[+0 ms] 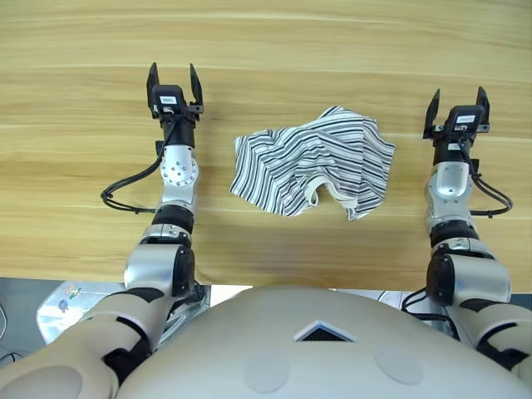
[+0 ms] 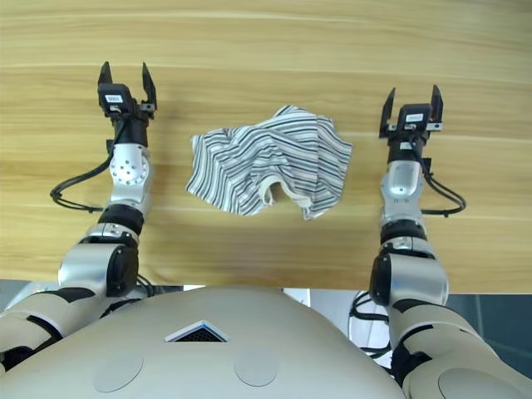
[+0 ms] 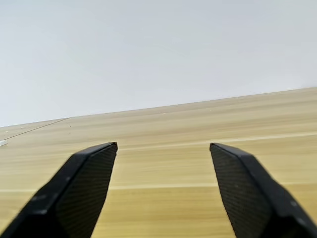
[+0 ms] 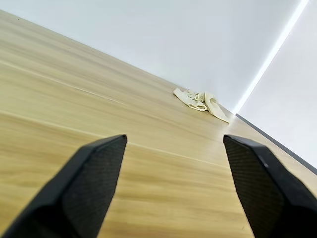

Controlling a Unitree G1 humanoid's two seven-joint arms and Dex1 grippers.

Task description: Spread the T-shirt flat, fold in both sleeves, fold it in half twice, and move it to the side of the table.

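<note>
The striped T-shirt (image 1: 314,162) lies crumpled in a loose heap on the wooden worktop (image 1: 332,41), roughly midway between the two arms. Its dark and white stripes run in different directions across the folds. A pale cream neckband (image 1: 320,189) shows at the edge nearest the robot. The fabric is bunched and doubled over itself, so the sleeves cannot be told apart.

The left tool (image 1: 174,73) is to the left of the shirt and apart from it. Its two black fingers (image 3: 84,193) are spread wide with nothing between them. The right tool (image 1: 458,96) is to the right of the shirt, also apart from it, and its fingers are likewise spread wide and empty. Both tools point away from the robot, toward the far side of the worktop.

A black cable (image 1: 125,193) loops out from the left forearm over the wood. In the right wrist view, a small cream cloth (image 4: 200,101) lies rumpled on the worktop, well away from the tool and close to the pale wall (image 4: 173,34).
</note>
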